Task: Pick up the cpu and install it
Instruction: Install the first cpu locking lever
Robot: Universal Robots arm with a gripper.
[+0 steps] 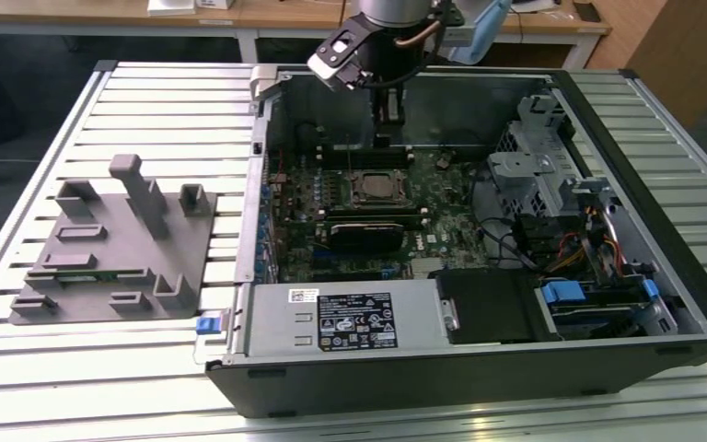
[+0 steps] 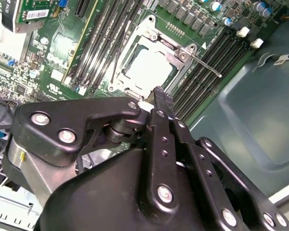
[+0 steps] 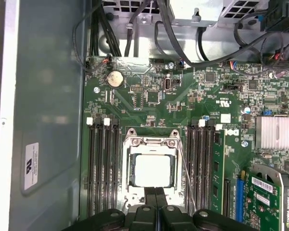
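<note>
The tool (image 3: 155,199) hangs inside the open computer case (image 1: 648,138), its two fingers pressed together into a narrow closed line with nothing between them. Directly beneath and just ahead of the fingertips lies the cpu (image 3: 153,171), its pale silvery top showing flat inside the socket frame (image 3: 151,144); in the second wrist view the cpu (image 2: 147,67) sits squarely within that frame, apart from the tool. A thin metal lever (image 3: 185,173) runs alongside the socket, just beside the fingers.

As a judgement, the pick and the placing look done: the chip rests in its seat and the tool holds nothing. Whether the frame is latched down cannot be told.

Counting outward: one cpu, one socket frame, two levers. Memory slots flank the socket, a bank of four on each side as seen in the first wrist view. Farther off on the motherboard (image 1: 452,184) is one round coin battery (image 3: 115,78). Beyond the case, on the slatted tabletop (image 1: 157,101), stands one grey plastic fixture (image 1: 114,244).
</note>
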